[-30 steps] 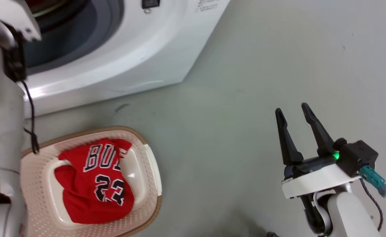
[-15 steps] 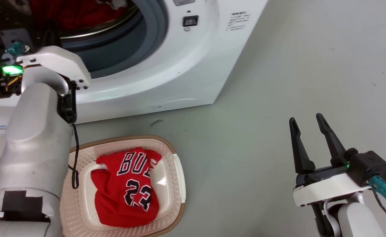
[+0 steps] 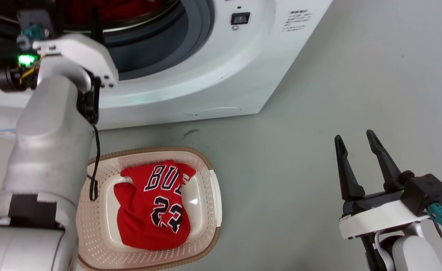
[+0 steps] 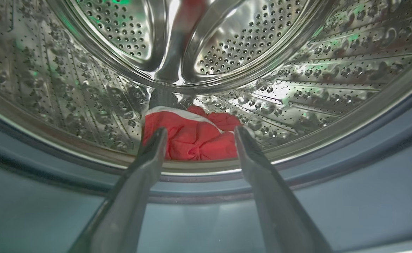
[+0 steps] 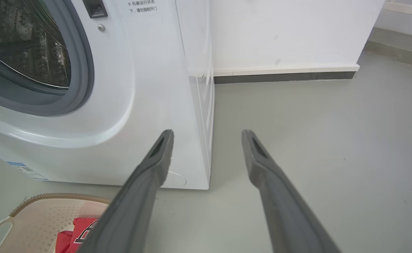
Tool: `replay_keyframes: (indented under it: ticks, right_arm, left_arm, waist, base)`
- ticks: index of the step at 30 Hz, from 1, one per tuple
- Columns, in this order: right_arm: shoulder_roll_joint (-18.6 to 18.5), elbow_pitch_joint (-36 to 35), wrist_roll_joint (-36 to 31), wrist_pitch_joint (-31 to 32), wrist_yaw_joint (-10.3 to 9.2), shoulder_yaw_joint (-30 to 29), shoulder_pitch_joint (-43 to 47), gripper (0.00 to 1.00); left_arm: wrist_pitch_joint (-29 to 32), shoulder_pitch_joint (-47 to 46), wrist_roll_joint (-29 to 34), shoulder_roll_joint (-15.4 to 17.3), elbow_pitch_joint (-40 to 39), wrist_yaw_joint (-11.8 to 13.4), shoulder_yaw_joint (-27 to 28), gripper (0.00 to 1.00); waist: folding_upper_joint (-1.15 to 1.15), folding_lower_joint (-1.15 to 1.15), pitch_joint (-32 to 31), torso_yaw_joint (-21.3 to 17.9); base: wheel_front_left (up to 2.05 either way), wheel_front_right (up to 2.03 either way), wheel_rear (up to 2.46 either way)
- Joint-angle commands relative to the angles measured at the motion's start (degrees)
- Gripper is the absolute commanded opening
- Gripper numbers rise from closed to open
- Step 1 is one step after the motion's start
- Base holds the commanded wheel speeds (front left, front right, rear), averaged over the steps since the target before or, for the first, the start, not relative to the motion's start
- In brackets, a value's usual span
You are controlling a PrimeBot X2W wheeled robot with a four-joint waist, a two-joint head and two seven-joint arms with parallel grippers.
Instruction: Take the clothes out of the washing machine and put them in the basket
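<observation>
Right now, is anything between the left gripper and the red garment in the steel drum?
Nothing visible does: the open left gripper points over the grey rubber gasket straight at the crumpled red garment.

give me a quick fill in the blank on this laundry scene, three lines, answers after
1. The jersey lying in the basket is coloured ____.
2. The left gripper points at a crumpled garment in the drum of the washing machine, with its jaws ____.
3. The right gripper hangs above the floor, jaws apart, holding ____.

Answers: red; open; nothing
</observation>
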Motion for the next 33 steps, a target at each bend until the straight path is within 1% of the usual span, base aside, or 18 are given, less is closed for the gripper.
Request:
replay_keyframes:
  ticks: [1, 4, 8, 14, 21, 29, 31, 33]
  right_arm:
    - [0.0, -0.8, -0.5, 0.2, -0.04, 0.1, 0.5, 1.00]
    - [0.0, -2.0, -0.6, 1.2, -0.04, 0.4, 0.9, 1.00]
    - [0.0, -3.6, -0.5, 2.0, -0.04, 1.2, 1.1, 1.00]
    - [0.0, -5.4, 0.8, 1.9, -0.04, 3.1, 0.8, 1.00]
    - [0.1, -4.7, 3.3, 0.8, -0.04, 5.5, 0.5, 1.00]
    - [0.1, -2.0, 6.5, -0.6, -0.04, 10.2, 1.6, 1.00]
    - [0.1, -1.8, 7.3, -1.0, -0.04, 11.0, 1.9, 1.00]
    - [0.1, -1.6, 7.6, -1.2, -0.04, 11.3, 2.1, 1.00]
  left_arm:
    - [0.4, -1.9, 0.3, -0.3, 1.1, 0.0, -0.3, 1.00]
    - [1.9, -5.2, 0.4, -0.7, 3.5, 0.1, -0.9, 1.00]
    - [4.9, -10.0, 0.4, 0.0, 6.4, -0.1, -1.2, 1.00]
    - [11.4, -16.5, 1.3, 2.7, 8.6, 0.7, -2.5, 1.00]
    - [18.4, -23.3, 3.1, 5.9, 9.5, 1.7, -4.7, 1.00]
    - [29.1, -28.6, 4.3, 10.2, 10.1, 2.1, -6.4, 1.00]
    - [31.5, -29.8, 4.5, 11.1, 10.2, 2.3, -6.7, 1.00]
    - [32.5, -30.3, 4.8, 11.6, 10.3, 2.2, -7.1, 1.00]
  waist:
    - [0.00, 0.01, 1.4, 0.4]
    - [0.00, 0.01, 3.1, 0.6]
    - [0.00, 0.01, 6.1, 0.1]
    - [0.00, 0.01, 10.5, -2.9]
    - [0.00, 0.01, 14.7, -6.6]
    - [0.00, 0.01, 16.3, -10.9]
    - [0.00, 0.01, 16.9, -11.8]
    - [0.00, 0.01, 17.2, -12.2]
  base:
    - [0.00, 0.00, 0.00]
    - [0.00, 0.00, 0.00]
    - [0.00, 0.00, 0.00]
    - [0.00, 0.00, 0.00]
    - [0.00, 0.00, 0.00]
    - [0.00, 0.00, 0.00]
    - [0.00, 0.00, 0.00]
    - [0.00, 0.00, 0.00]
